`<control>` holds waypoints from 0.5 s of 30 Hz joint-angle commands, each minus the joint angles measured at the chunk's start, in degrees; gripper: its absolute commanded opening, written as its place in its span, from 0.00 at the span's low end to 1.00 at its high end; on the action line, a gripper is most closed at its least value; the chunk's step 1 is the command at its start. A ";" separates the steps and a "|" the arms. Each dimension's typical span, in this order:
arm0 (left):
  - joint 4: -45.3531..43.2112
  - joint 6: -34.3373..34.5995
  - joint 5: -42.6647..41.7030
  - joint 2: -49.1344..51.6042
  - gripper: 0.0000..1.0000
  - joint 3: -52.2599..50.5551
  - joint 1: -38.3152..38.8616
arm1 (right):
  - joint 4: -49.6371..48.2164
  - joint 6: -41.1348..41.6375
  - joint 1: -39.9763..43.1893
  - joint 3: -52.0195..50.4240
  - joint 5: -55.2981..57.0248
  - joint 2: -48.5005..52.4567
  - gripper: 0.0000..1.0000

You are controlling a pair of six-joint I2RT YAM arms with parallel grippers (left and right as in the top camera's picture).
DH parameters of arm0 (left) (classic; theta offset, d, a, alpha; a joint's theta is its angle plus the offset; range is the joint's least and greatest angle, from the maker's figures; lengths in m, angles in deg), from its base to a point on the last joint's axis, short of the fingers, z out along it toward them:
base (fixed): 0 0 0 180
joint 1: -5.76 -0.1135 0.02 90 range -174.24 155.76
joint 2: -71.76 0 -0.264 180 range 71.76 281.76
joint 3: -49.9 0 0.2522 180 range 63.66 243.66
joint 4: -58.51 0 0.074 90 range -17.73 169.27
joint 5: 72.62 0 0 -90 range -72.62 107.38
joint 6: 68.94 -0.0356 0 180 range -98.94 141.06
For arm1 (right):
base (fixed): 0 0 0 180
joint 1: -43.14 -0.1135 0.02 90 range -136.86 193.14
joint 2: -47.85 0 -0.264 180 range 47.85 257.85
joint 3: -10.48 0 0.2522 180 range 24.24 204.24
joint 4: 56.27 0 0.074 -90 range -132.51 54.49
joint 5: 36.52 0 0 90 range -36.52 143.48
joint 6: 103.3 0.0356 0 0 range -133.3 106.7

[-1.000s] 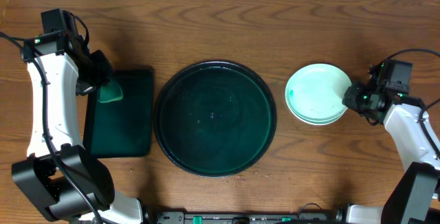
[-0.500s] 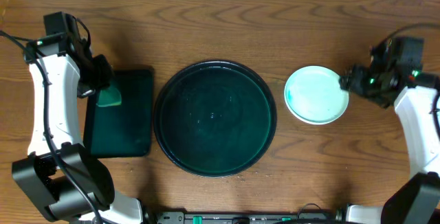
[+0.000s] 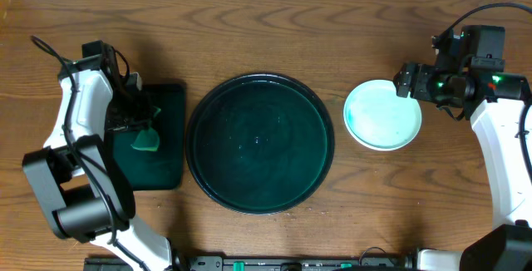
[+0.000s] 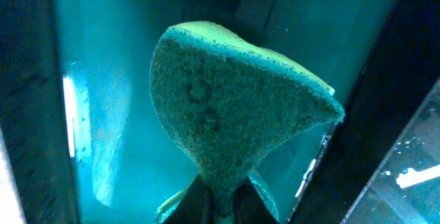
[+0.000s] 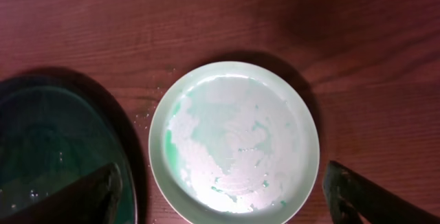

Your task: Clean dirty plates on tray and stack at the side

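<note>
Moved: left gripper (image 4: 221, 200) has carried the sponge (image 3: 148, 142) from the far left corner of the green tray (image 3: 166, 167) toward its middle; right gripper (image 5: 221, 186) has let go of the plates (image 3: 382, 115) and drawn back, and their rims, offset before, now line up.
Left gripper: pressed together on the middle of the sponge, the pinched part squeezed thin between the fingers.
Sponge: green and coarse-pored, its wide end fanning out away from the fingers, over the green tray; whether it touches the tray cannot be told.
Green tray: dark, rectangular, on the table (image 3: 266, 30) just left of the round tray (image 3: 259, 142).
Round tray: black and glossy, at the table's centre, with small water drops on its floor and nothing else on it.
Plates: on the bare wood just right of the round tray, apart from it; from above they read as one mint disc, so the count cannot be told. The top one has a whitish wet film and green smears near its left inner edge.
Right gripper: fingers spread wide with nothing between them, raised over the plates' right side.
</note>
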 commanded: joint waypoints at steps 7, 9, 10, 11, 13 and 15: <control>2.62 -2.58 -1.22 3.30 0.65 1.03 -0.20 | 0.24 -1.53 -0.48 0.66 -0.81 -0.31 0.95; 6.38 -2.60 -1.40 1.95 0.71 4.09 -0.20 | 0.26 -2.12 -0.48 0.72 -2.38 -0.50 0.96; 8.15 -2.60 -1.49 1.16 0.71 5.68 -0.20 | 0.35 -2.12 -0.48 0.92 -2.95 -0.68 0.97; 9.77 -2.60 -1.73 0.37 0.72 7.23 -0.20 | 0.55 -2.12 -0.48 1.25 -3.34 -0.94 0.97; 12.44 -2.60 -2.51 -1.88 0.72 10.54 -0.20 | 1.31 -2.12 -0.48 2.25 -3.45 -1.68 0.99; 12.81 -2.58 -2.49 -4.48 0.72 11.98 -0.20 | 2.80 -2.97 -0.48 3.74 -3.43 -2.82 0.99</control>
